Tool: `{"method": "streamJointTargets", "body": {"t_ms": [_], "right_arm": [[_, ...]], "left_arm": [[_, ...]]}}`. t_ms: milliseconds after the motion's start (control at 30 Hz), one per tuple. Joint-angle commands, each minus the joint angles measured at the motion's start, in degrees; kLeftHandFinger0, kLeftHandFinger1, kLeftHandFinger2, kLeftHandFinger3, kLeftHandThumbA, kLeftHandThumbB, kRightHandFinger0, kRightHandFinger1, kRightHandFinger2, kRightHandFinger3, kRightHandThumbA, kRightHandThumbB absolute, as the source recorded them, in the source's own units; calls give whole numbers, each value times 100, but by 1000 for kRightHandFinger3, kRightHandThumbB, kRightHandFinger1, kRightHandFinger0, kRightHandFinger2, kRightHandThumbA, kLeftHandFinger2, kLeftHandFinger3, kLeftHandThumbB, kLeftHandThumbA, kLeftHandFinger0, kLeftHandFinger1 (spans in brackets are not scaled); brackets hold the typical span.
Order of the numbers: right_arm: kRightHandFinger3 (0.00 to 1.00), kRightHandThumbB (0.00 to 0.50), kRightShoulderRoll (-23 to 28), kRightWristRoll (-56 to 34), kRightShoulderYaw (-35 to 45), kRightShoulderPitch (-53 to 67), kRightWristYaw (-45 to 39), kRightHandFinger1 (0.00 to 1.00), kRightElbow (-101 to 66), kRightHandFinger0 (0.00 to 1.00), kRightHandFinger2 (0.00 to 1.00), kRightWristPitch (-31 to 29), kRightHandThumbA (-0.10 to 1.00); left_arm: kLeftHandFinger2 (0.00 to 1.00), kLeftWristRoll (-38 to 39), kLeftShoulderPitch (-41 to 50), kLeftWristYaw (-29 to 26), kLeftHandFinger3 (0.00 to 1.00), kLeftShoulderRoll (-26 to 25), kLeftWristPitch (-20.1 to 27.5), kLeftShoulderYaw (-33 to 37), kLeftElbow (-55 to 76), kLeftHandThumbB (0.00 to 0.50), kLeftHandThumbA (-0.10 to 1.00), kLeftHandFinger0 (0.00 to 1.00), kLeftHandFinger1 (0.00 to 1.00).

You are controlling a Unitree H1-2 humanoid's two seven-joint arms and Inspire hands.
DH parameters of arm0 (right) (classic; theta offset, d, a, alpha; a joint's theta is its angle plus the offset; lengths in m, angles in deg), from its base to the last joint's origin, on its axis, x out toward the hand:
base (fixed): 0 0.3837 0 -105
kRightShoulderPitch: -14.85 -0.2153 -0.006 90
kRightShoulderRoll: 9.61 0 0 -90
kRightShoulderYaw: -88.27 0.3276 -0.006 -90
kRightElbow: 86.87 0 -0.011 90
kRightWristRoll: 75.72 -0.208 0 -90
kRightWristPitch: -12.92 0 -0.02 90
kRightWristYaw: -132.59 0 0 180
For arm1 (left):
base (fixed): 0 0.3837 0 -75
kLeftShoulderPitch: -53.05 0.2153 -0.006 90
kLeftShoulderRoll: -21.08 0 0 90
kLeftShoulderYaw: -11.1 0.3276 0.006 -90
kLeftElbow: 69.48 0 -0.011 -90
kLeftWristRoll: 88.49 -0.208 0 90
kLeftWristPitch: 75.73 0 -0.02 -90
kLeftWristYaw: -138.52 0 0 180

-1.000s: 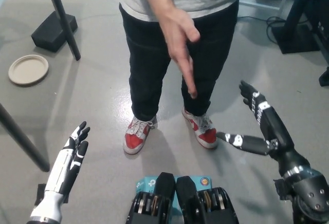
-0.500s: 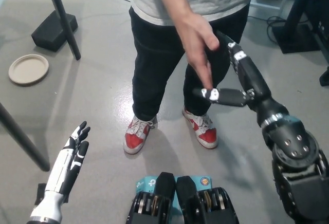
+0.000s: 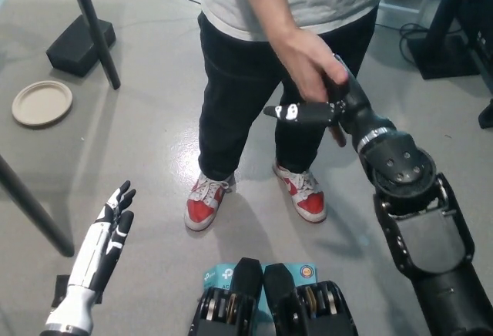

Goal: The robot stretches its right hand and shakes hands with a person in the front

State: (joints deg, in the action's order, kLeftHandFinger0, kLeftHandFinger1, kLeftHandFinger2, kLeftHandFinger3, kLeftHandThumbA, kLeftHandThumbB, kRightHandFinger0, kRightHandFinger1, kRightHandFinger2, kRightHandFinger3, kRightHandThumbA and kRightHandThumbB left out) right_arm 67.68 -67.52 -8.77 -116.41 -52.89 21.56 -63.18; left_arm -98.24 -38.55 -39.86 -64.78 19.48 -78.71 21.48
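Black against the grey floor (image 3: 154, 143), right hand (image 3: 327, 101) now raised well up and forward, meeting the person's hand (image 3: 312, 66) in front of the dark trousers (image 3: 239, 97). A second ago held low and out toward the right edge of the view, well apart from the person's lowered open palm; half a second ago lifted alongside it, nearly touching; now palm to palm, with the person's fingers wrapped over the top and one black digit jutting out sideways to the left below the grip. Contact made, then, and the reach seemingly done. Whether the black fingers have curled round the person's hand cannot be told, being hidden under the clasp. White left hand (image 3: 108, 236) resting low at the lower left, fingers straight and slightly apart, holding nothing, unmoved across all three moments. Person standing close, red-and-white shoes (image 3: 208, 201) planted on the floor, having leaned slightly rightward in the view. Probably just the shake itself left to do: a gentle closing and an up-and-down motion, with care not to squeeze hard. Off to the left edge, a round beige plate (image 3: 41, 103) on the floor beside a dark stand leg (image 3: 92, 24).
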Motion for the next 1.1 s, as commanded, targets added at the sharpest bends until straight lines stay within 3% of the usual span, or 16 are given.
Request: {"method": "streamJointTargets", "body": {"t_ms": [0, 67, 133, 167, 267, 367, 533, 867, 933, 967, 1000, 1067], "right_arm": [[1000, 369, -174, -127, 90, -577, 78, 1000, 333, 1000, 1000, -212, 860], [1000, 355, -202, -47, 59, -636, 125, 1000, 348, 1000, 1000, -197, 790], [1000, 303, -301, 86, 49, -694, 328, 1000, 325, 1000, 1000, -98, 546], [1000, 279, -370, 108, 90, -716, 464, 1000, 316, 1000, 1000, -93, 355], [1000, 213, -413, 241, 96, -689, 698, 1000, 374, 1000, 1000, -226, 48], [1000, 174, -412, 350, 85, -620, 816, 1000, 327, 1000, 1000, -283, -2], [1000, 155, -392, 486, 64, -561, 925, 1000, 208, 1000, 1000, -334, -59], [1000, 169, -347, 538, -13, -172, 677, 1000, -1175, 1000, 1000, 9, 18], [1000, 183, -377, 531, -67, -87, 548, 1000, -2059, 1000, 1000, 236, 80], [1000, 187, -375, 546, -117, -55, 471, 1000, -2459, 1000, 1000, 321, 345], [1000, 182, -368, 540, -202, -14, 324, 1000, -3264, 1000, 1000, 460, 184], [1000, 190, -411, 472, -248, -55, 185, 1000, -4130, 1000, 1000, 815, 128]], "left_arm": [[1000, -47, -111, 4, 1000, -28, 60, 22, 189, 108, 1000, 1000, 1000], [1000, -38, -121, 14, 1000, -28, 5, 16, 217, 111, 1000, 1000, 1000], [1000, -19, -136, 4, 1000, -32, 67, 5, 194, 106, 1000, 1000, 1000], [1000, -39, -151, 4, 1000, -38, 62, 11, 191, 107, 1000, 1000, 1000], [1000, -83, -169, 16, 1000, -57, 40, 29, 203, 110, 1000, 1000, 1000], [1000, -52, -179, 44, 1000, -69, 38, 29, 199, 97, 1000, 1000, 1000], [1000, -54, -186, 26, 1000, -69, 87, 12, 167, 95, 1000, 1000, 1000], [1000, -11, -159, 44, 1000, -46, 47, 12, 167, 108, 1000, 1000, 1000], [1000, -1, -204, 42, 1000, -58, 56, -3, 148, 115, 1000, 1000, 1000], [1000, -23, -204, 33, 1000, -70, 75, -5, 145, 112, 1000, 1000, 1000], [1000, -26, -206, 36, 1000, -82, 95, -5, 138, 109, 1000, 1000, 1000], [1000, -15, -202, 41, 1000, -79, 90, -6, 155, 110, 1000, 1000, 1000]]}}
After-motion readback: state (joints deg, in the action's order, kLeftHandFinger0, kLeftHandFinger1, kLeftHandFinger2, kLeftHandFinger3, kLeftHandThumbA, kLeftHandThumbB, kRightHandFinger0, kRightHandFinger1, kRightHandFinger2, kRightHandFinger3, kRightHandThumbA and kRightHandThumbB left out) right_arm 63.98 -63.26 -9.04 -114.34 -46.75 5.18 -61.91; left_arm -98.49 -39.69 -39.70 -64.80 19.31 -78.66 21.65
